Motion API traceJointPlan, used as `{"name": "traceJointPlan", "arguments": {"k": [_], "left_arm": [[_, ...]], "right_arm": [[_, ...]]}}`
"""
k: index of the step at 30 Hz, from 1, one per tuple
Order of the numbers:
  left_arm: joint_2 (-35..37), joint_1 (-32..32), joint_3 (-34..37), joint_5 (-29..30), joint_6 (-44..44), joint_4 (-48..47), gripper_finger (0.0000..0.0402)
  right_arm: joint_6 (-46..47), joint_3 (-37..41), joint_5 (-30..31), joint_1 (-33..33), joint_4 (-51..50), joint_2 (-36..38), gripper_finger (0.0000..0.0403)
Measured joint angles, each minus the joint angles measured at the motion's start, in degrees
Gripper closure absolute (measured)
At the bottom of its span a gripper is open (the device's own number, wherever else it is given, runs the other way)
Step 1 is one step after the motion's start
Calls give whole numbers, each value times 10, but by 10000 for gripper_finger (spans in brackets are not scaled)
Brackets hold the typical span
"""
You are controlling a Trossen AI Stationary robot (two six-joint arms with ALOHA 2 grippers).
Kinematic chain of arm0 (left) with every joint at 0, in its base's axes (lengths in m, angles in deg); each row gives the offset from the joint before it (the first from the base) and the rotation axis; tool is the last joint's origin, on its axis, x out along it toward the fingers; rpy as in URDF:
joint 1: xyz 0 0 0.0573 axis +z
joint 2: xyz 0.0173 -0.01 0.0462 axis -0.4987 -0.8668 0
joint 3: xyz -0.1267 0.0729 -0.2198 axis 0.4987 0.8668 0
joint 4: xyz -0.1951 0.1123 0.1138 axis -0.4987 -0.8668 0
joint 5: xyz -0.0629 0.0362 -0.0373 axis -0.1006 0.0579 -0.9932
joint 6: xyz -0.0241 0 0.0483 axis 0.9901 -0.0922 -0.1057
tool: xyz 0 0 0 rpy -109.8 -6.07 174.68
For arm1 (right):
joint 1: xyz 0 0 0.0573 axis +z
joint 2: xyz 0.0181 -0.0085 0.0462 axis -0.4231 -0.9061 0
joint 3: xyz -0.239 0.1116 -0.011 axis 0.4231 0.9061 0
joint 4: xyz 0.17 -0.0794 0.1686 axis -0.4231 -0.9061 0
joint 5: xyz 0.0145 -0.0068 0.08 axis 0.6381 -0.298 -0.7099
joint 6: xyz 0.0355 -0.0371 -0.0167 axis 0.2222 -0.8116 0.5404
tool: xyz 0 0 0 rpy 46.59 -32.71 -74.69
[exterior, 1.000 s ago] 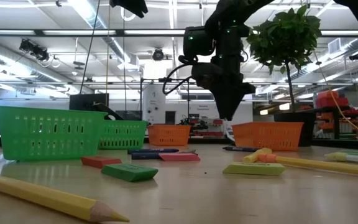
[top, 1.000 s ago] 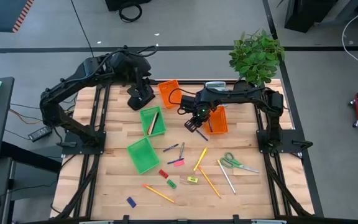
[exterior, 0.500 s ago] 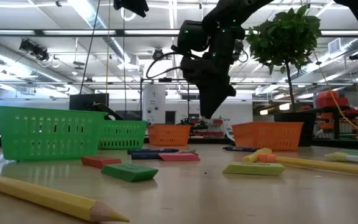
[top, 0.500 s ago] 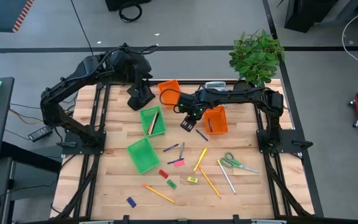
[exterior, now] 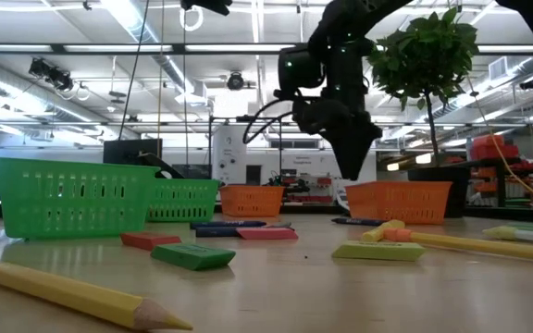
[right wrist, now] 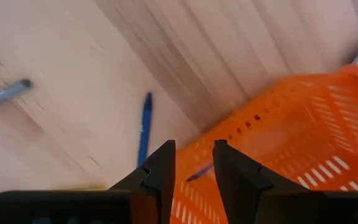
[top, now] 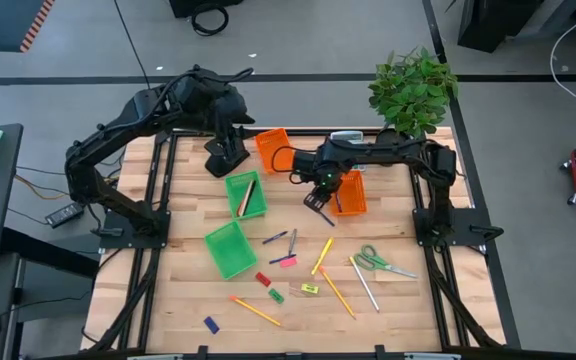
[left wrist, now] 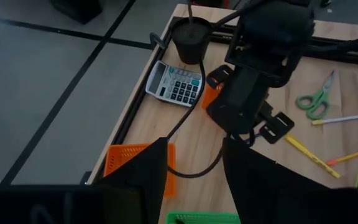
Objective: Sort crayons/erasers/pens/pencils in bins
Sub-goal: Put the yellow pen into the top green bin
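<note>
Mostly undone: right gripper (top: 318, 200), fingers apart & empty, frame centre by orange bin (top: 349, 193) w/ one pen; pencils (top: 322, 256), erasers (top: 263, 279) loose lower centre. Left gripper (top: 226, 158) open, upper left.

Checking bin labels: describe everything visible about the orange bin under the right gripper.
The orange bin is a small rectangular open tray of bright orange plastic with perforated walls. It sits upright on the wooden table, right of centre at the far side. A blue pen lies inside it. The right gripper hangs over its left edge, open and empty.
</note>
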Motion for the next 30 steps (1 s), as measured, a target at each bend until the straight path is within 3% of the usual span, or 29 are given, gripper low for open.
{"name": "traceJointPlan", "arguments": {"k": [9, 16, 30], "left_arm": [[0, 0, 0, 0, 4, 0, 239], [0, -6, 0, 0, 24, 0, 239], [0, -7, 0, 0, 35, -3, 239]], "right_arm": [[-4, 31, -33, 8, 55, 0, 288], [-38, 31, -31, 18, 44, 0, 288], [-9, 24, -40, 17, 44, 0, 288]]}}
